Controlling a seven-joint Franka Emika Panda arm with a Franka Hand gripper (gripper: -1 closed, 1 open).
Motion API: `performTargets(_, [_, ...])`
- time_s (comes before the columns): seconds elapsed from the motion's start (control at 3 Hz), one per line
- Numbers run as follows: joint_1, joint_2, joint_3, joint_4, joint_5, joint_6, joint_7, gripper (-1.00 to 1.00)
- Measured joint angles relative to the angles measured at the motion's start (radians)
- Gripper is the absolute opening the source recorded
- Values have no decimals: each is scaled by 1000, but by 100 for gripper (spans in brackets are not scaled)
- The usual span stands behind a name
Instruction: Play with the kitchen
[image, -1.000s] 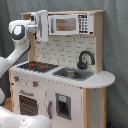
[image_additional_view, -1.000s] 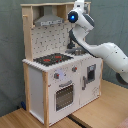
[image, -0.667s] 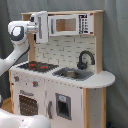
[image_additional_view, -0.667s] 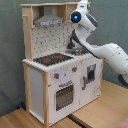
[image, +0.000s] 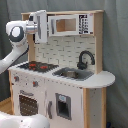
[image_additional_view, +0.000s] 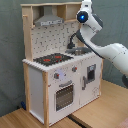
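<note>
One arm is at work on the kitchen (image: 65, 75), which stands upright on a wooden floor (image_additional_view: 100, 107) before a grey curtain (image: 117, 45), its long axis vertical from oven to top shelf and its front turned toward the first exterior view's lower left. The gripper (image: 40, 26) is raised to the upper shelf level, just beside the microwave (image: 65, 24) and above the stovetop (image: 37, 65); it seems to be at the microwave's door or the hood's end, though the fingers are lost against the white panels, so I cannot tell whether they are parted or closed on anything. In the second exterior view the arm (image_additional_view: 107, 47) reaches in from the kitchen's sink end, its wrist (image_additional_view: 82, 15) high over the faucet (image_additional_view: 74, 39). The step in hand looks like the microwave door being worked, probably swung on its hinge. The next move would call for a gentle arc around that hinge, kept clear of the shelf above and the faucet below, since a straight pull could tip so tall and narrow a thing.
</note>
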Motion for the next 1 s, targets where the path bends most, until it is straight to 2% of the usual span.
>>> performTargets(0.33, [27,-1,11,-33,15,59,-2,-100])
performTargets(0.67, [30,-1,11,-33,15,59,-1,100])
performTargets(1.0, [64,-1,11,-47,17,59,12,100])
